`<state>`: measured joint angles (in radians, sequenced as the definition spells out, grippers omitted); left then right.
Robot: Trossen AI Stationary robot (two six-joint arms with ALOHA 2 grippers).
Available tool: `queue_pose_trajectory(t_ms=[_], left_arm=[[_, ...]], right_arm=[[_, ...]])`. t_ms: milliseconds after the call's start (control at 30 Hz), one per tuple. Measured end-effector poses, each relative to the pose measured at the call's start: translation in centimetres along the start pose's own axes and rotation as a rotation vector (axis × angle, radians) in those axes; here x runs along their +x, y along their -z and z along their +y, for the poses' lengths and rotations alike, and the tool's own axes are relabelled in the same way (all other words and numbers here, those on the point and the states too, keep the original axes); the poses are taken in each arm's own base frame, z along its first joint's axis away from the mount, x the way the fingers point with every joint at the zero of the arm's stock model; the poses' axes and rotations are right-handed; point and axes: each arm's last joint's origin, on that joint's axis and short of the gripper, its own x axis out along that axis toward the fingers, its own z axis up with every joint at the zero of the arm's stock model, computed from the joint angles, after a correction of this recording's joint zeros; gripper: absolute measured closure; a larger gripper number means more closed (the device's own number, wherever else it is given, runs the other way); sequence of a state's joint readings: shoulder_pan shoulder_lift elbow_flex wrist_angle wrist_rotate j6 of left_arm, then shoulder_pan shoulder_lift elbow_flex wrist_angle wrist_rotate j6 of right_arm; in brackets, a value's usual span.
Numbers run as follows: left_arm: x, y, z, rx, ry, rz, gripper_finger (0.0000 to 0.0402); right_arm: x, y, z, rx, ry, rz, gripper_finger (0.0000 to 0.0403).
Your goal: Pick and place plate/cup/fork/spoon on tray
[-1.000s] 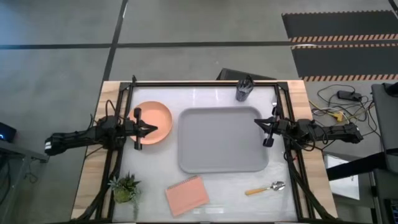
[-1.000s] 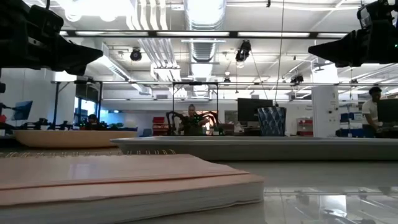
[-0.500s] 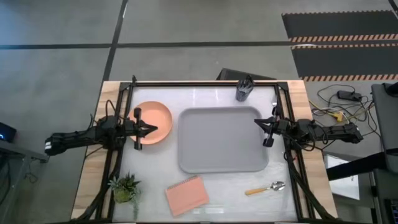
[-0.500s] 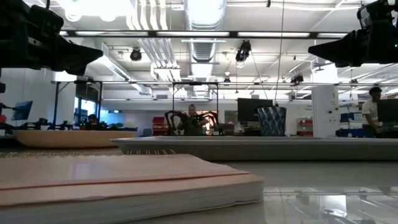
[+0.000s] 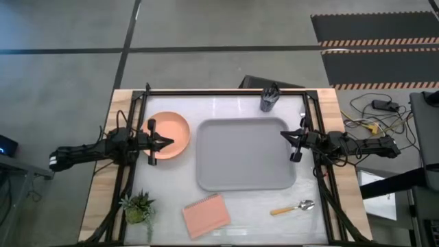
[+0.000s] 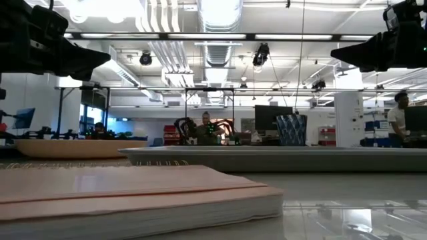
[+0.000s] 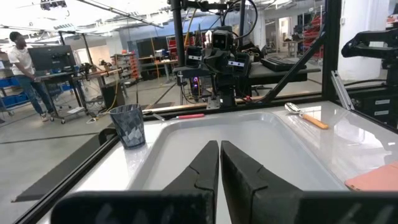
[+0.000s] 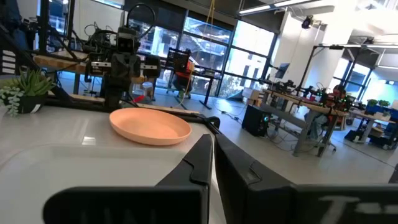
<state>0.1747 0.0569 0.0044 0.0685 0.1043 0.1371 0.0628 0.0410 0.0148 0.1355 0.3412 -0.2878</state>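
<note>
The salmon-orange plate point(image 5: 168, 134) lies on the table left of the light-grey tray point(image 5: 243, 154). My left gripper point(image 5: 170, 143) is shut and hovers above the plate's right part; the low view shows it well above the table point(image 6: 107, 59). My right gripper point(image 5: 283, 134) is shut above the tray's right rim, also high point(image 6: 333, 51). The dark cup point(image 5: 268, 99) stands beyond the tray's far right corner. The orange-handled spoon point(image 5: 293, 207) lies near the table's front right. The red-pink fork handle point(image 7: 186, 116) shows past the tray's right rim in the left wrist view.
A salmon-pink notebook point(image 5: 206, 215) lies near the front edge, and a small potted plant point(image 5: 137, 208) stands at the front left. A black frame point(image 5: 226, 92) borders the table. People stand in the room behind, one by a monitor point(image 6: 400, 110).
</note>
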Motion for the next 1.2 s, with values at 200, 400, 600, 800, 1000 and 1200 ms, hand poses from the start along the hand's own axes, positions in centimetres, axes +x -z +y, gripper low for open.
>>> queue_pose_trajectory(t_ms=[200,400,600,800,1000,1200], left_arm=[[0.0,0.0,0.0,0.0,0.0,0.0,0.0402],[0.0,0.0,0.1,0.105,-0.029,0.001,0.0402],[0.0,-0.7,0.2,-0.113,-0.035,-0.073,0.0402],[-0.4,-2.6,0.4,-0.25,-0.029,-0.278,0.0402],[-1.0,-4.3,0.6,-0.436,0.018,-0.471,0.0402],[-0.6,-4.4,0.8,-0.526,-0.037,-0.432,0.0402]], right_arm=[[0.0,0.0,0.0,0.004,0.004,-0.004,0.0394],[0.0,-0.2,-0.1,0.422,0.028,-0.024,0.0394],[0.0,-0.4,-0.2,0.65,0.027,-0.039,0.0394],[0.0,-0.4,-0.2,0.643,0.027,-0.042,0.0394],[-0.1,-1.4,-0.5,0.637,0.027,-0.147,0.0394],[-0.6,-3.2,-1.2,0.554,0.052,-0.345,0.0394]])
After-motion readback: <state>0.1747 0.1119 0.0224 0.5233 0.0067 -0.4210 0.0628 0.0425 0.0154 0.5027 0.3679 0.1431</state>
